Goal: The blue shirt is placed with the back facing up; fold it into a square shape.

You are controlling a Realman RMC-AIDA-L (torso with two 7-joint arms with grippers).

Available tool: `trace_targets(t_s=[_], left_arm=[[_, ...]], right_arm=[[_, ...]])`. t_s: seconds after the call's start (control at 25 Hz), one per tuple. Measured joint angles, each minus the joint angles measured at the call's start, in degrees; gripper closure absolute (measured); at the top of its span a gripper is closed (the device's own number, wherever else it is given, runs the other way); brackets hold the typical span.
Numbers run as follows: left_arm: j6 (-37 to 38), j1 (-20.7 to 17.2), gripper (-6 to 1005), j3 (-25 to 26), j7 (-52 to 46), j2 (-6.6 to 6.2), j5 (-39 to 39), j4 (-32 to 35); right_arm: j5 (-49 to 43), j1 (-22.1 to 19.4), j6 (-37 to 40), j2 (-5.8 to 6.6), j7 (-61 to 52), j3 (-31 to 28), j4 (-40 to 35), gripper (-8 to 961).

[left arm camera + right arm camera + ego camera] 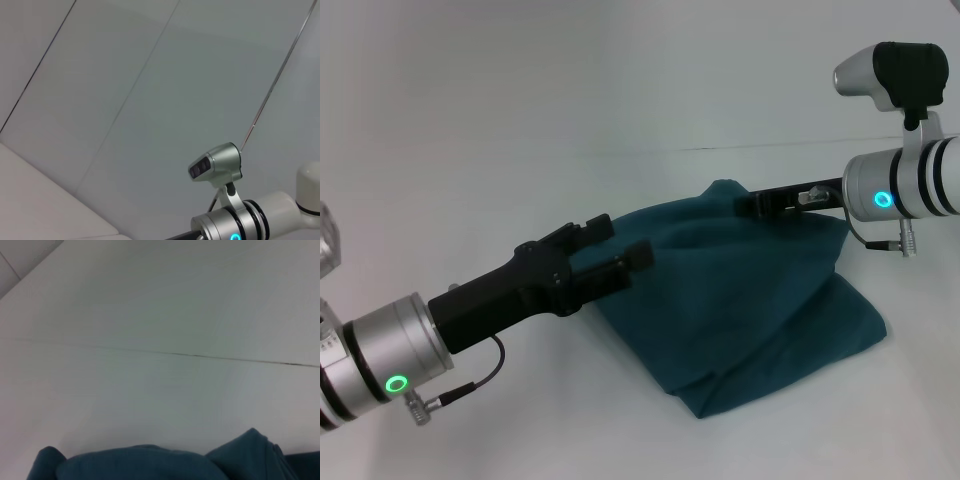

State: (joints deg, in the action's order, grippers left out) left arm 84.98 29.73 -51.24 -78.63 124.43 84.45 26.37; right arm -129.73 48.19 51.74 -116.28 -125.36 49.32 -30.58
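Observation:
The blue shirt [750, 300] lies bunched in a thick heap right of centre on the white table, and its top edge rises to a peak at the back. My right gripper [752, 206] reaches in from the right and is closing on that raised top edge. Folds of the blue shirt [150, 462] also show in the right wrist view. My left gripper [618, 243] comes in from the lower left, open, with its fingers [598, 228] at the shirt's left edge and nothing between them.
The white table [520, 120] runs all around the shirt, with a thin dark seam [760, 148] across its far part. The left wrist view shows only pale panels and the right arm's wrist camera [216, 165].

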Motion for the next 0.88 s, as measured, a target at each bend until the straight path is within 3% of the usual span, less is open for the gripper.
trace_targets(t_s=[0.24, 0.4, 0.64, 0.88], left_arm=[[0.0, -0.1, 90, 0.0, 0.0, 0.02, 0.0, 0.0], [0.0, -0.1, 90, 0.0, 0.0, 0.02, 0.0, 0.0], [0.0, -0.2, 89, 0.0, 0.1, 0.03, 0.0, -0.4], [0.0, 0.1, 90, 0.0, 0.1, -0.03, 0.0, -0.4]], right_arm=[[1.8, -0.1, 0.3, -0.61, 2.1, -0.1, -0.4, 939], [4.5, -1.0, 0.3, -1.31, 4.3, -0.2, -2.4, 943], [14.0, -5.6, 1.3, -3.40, 9.7, 0.2, -10.3, 943], [19.6, -7.9, 3.6, -3.21, 12.5, -0.2, -11.5, 928]])
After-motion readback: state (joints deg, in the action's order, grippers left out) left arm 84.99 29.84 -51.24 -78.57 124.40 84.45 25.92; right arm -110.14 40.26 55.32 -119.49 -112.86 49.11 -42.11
